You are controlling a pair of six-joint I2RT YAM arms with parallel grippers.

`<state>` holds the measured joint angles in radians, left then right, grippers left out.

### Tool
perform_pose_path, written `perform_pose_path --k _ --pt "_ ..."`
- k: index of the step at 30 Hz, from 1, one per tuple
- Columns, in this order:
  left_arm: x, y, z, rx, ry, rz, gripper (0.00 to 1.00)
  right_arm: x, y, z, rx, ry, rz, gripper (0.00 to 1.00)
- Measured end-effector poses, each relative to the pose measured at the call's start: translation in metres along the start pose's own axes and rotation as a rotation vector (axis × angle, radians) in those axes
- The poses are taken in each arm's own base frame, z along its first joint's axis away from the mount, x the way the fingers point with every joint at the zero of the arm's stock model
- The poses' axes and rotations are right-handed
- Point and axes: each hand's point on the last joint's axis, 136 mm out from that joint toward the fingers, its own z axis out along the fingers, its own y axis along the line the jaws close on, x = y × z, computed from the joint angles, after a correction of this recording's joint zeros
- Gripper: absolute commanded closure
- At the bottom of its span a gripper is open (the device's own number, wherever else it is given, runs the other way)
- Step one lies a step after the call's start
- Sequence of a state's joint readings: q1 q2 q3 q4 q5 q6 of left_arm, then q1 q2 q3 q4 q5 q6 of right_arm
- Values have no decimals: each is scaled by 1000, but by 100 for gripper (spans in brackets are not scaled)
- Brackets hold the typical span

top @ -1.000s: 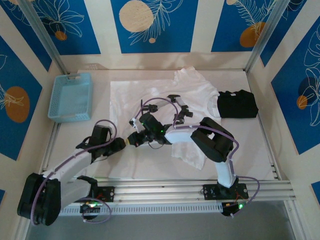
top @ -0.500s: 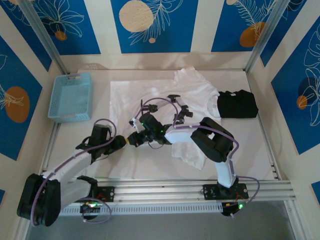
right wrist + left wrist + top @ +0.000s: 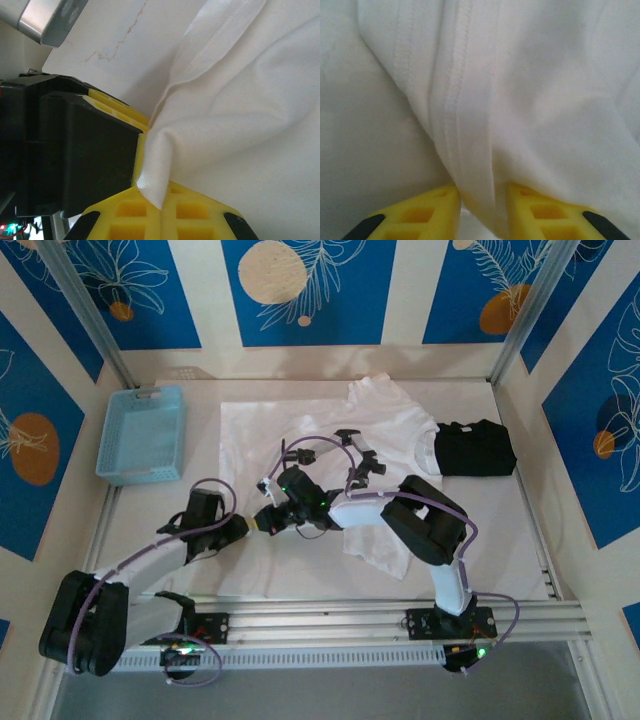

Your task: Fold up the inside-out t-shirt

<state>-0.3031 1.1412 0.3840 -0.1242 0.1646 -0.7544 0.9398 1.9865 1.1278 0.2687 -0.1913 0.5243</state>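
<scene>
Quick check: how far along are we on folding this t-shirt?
Done: nothing is folded yet; the t-shirt lies spread out and rumpled. In hand: the right gripper has its jaws shut on a pinch of the cloth's edge, and close beside it the left gripper has a stitched hem fold between its jaws, not yet gripped. Left: flattening the shirt and making every fold.

A stitched hem fold of the white t-shirt (image 3: 530, 95) sits between the left gripper's (image 3: 484, 212) still-open yellow jaws.
</scene>
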Motion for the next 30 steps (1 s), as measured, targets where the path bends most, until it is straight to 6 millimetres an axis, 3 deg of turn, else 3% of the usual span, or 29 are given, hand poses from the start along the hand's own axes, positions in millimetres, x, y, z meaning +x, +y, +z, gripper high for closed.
perform_pose_path --k 5,10,19,25,30 --pt "-2 1 1 7 -9 -2 91 0 -1 0 7 -3 0 100" --pt "-3 9 -5 4 -26 -24 95 -3 -4 -1 14 -9 4 100" --pt "-43 15 -50 25 -235 -37 98 -5 -13 -8 21 -24 62 100" --pt "-64 -4 -71 133 -369 33 98 -11 -10 -8 6 -48 91 100" --pt "-73 -40 -85 332 -435 89 99 -15 -10 -10 -2 -56 127 100"
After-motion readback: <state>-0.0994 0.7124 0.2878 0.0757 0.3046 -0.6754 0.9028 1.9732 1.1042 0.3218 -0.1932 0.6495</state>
